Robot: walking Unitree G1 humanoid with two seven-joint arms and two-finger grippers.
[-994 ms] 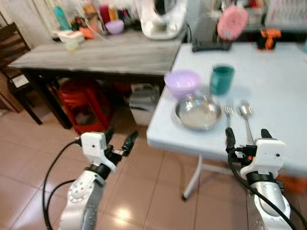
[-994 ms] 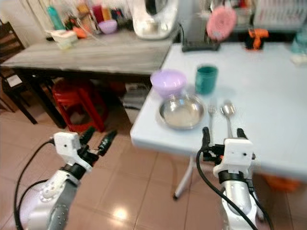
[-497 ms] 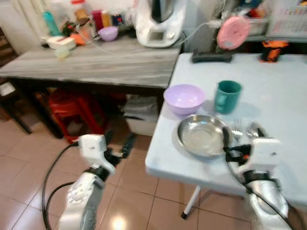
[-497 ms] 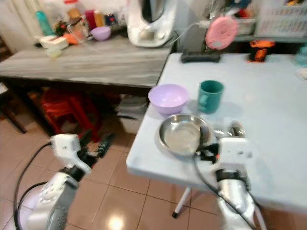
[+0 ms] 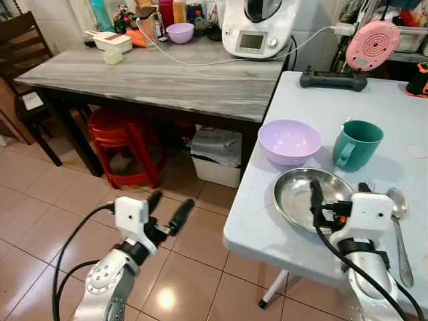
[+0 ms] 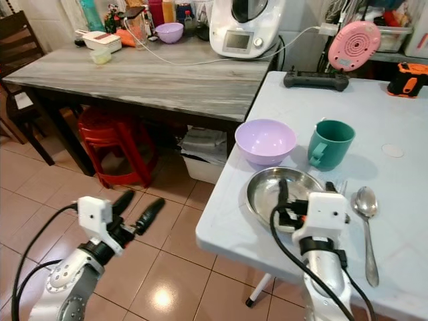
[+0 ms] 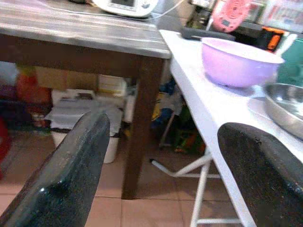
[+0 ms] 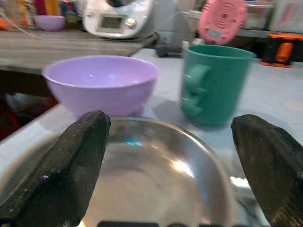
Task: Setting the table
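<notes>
Fingers (image 8: 71, 175) of the right gripper (image 6: 304, 192) spread wide over the steel plate (image 6: 264, 190), not touching it.

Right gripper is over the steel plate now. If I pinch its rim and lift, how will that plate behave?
The steel plate looks thin and shallow, so it is probably light and stiff. Its polished, glinting surface suggests the fingers of the open right gripper could slip on the rim. Pushed, it would likely slide across the smooth table toward the spoon.
</notes>
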